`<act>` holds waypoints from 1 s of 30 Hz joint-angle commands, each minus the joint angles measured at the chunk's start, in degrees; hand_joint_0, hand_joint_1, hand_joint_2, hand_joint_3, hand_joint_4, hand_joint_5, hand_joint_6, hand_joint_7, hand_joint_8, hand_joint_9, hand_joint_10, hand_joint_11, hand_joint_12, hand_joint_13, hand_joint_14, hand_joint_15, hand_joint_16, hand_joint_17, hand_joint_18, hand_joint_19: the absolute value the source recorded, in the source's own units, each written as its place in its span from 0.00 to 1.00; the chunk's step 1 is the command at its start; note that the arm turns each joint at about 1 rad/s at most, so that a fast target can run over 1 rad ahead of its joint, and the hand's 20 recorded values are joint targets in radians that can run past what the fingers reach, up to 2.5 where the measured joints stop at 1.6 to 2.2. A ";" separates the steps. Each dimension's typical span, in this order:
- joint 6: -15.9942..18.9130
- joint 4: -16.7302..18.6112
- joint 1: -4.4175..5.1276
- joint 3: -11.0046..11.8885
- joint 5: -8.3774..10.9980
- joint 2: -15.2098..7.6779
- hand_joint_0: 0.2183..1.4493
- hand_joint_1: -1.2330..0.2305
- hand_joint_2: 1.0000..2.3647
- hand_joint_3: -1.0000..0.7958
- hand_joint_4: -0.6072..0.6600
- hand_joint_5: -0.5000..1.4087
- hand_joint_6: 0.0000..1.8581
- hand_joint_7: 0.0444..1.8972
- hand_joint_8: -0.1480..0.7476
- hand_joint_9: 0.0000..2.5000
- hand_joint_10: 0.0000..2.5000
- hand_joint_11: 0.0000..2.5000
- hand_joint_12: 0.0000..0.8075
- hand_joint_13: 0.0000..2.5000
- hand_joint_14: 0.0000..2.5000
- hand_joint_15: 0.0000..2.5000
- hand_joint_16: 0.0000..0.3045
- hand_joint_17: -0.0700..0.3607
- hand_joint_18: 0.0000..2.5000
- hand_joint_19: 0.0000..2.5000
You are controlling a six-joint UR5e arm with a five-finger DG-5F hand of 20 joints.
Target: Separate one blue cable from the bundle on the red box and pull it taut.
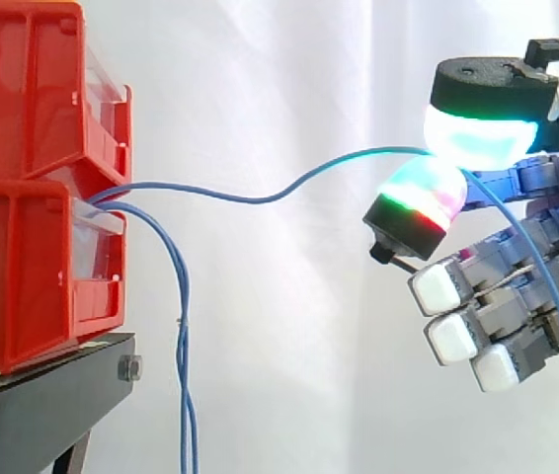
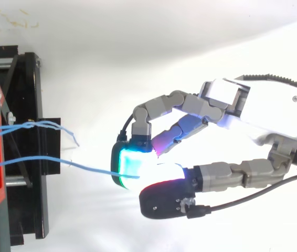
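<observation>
We note the hand [image 2: 274, 107] pinching one blue cable [image 1: 260, 196] between glowing pads [image 1: 477, 133], right of the red bins [image 1: 23, 247], isolating it from the hanging strands [image 1: 182, 336]. It sags, so we judge it not yet taut.

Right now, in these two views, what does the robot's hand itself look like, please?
The hand has a smooth white shell over its palm. Its fingers are chains of grey jointed segments. The fingertips are thick rounded pads: one glows cyan and green, one green, red and magenta, both backed by black caps; the others are plain white.
</observation>
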 commanded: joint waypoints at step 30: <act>-0.06 0.00 0.00 -0.04 -0.09 0.05 0.24 0.32 0.45 0.60 0.20 0.22 0.47 0.65 0.48 0.38 0.00 0.14 0.55 0.35 0.00 0.15 0.16 0.42 0.31 0.11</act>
